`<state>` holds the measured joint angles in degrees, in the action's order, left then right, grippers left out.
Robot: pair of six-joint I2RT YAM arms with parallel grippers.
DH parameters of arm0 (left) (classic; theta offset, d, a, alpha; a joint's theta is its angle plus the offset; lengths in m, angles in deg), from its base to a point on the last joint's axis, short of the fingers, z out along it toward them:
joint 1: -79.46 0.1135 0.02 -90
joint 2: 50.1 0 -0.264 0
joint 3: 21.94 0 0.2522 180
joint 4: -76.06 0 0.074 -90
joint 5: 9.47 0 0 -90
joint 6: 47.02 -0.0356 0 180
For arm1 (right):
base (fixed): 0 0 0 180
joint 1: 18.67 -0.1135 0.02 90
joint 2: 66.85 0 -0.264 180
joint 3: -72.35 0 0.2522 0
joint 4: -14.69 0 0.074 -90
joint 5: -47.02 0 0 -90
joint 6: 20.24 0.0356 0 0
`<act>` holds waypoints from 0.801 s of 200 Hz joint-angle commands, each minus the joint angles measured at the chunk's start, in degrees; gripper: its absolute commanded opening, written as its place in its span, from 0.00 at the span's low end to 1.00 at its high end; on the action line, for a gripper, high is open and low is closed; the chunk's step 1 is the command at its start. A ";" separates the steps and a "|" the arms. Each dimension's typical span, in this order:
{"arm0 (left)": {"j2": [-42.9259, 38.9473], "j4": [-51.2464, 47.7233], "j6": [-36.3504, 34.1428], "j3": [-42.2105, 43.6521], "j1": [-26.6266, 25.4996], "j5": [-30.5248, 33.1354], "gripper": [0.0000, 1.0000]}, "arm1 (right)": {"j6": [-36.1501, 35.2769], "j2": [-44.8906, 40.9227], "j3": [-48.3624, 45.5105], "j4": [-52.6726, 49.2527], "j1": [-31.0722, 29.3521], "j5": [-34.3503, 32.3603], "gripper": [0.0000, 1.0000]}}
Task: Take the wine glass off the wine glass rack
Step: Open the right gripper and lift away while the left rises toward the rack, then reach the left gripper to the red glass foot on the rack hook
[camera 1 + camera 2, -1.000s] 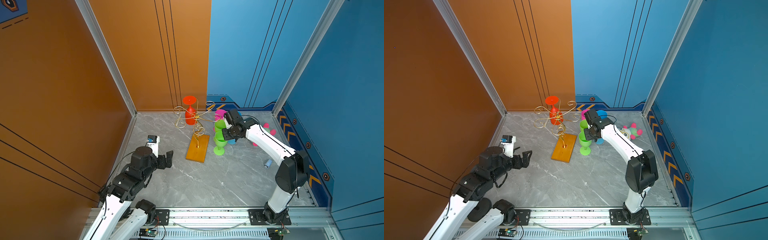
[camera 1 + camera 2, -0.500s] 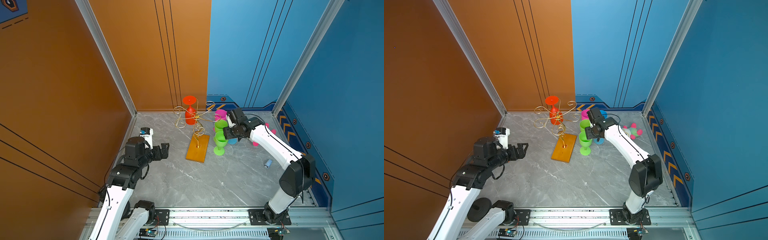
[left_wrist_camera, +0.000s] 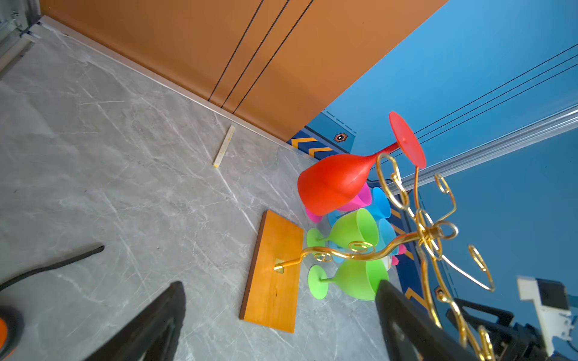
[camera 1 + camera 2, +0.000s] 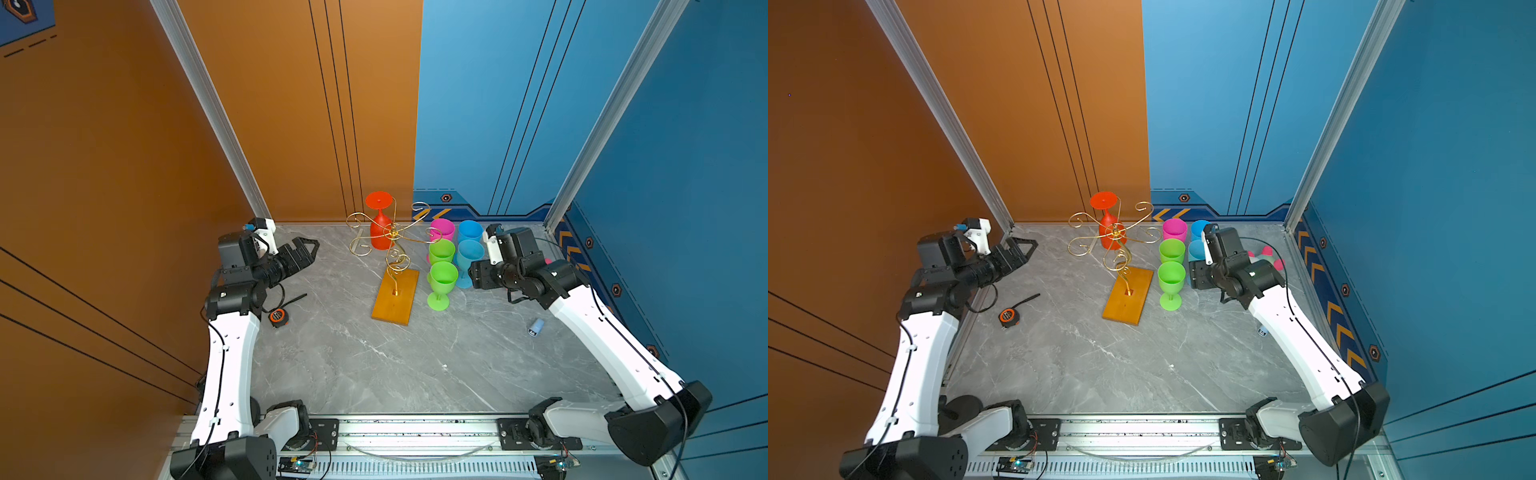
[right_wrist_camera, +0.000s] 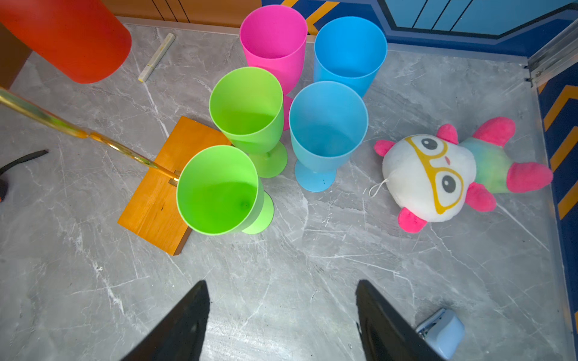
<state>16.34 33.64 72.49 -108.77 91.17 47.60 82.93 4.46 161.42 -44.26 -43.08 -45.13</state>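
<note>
A red wine glass [image 4: 380,232] [image 4: 1106,230] hangs upside down from one back arm of the gold wire wine glass rack [image 4: 395,253] [image 4: 1119,245]. The rack's orange wooden base [image 4: 395,296] lies mid-table. In the left wrist view the red wine glass [image 3: 334,184] shows ahead, beyond the base [image 3: 275,272]. My left gripper [image 4: 309,246] [image 4: 1027,245] [image 3: 279,284] stands open and empty, left of the rack and apart from it. My right gripper [image 4: 478,274] [image 4: 1198,276] [image 5: 281,283] is open over bare table, just right of the standing glasses.
Two green glasses [image 4: 442,278] [image 5: 219,190], two blue ones [image 4: 469,255] and a pink one [image 4: 441,228] stand right of the rack. A plush toy [image 5: 438,178], a small blue object [image 4: 536,326], a tape measure [image 4: 277,316] and a marker [image 3: 223,147] lie about.
My right gripper has opened, let go of the front green glass and drawn back to the right. My left gripper has swung toward the back left corner, still open.
</note>
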 commanded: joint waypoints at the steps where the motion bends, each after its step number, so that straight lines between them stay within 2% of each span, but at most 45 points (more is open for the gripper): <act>1: 3.90 6.41 6.16 -4.86 0.36 -7.09 0.93 | 2.66 -4.60 -4.35 2.63 0.32 3.84 0.75; 51: 15.73 20.41 18.09 -12.17 -0.75 -16.12 0.87 | 1.29 -11.62 -10.53 5.57 0.41 10.21 0.77; 58: 17.47 20.66 18.38 -13.71 -1.40 -16.79 0.87 | 1.25 -12.28 -11.17 5.96 0.41 10.92 0.77; 63: 18.56 20.66 18.36 -14.79 -1.94 -17.16 0.83 | 1.28 -12.69 -11.54 6.20 0.41 11.33 0.77; 160: 34.93 19.83 21.55 -30.31 -10.97 -21.01 0.71 | 3.62 -19.54 -19.35 10.91 0.41 15.25 0.78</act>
<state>48.75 52.50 93.04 -135.20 81.57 29.66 85.27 -12.72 143.65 -35.76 -43.01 -31.56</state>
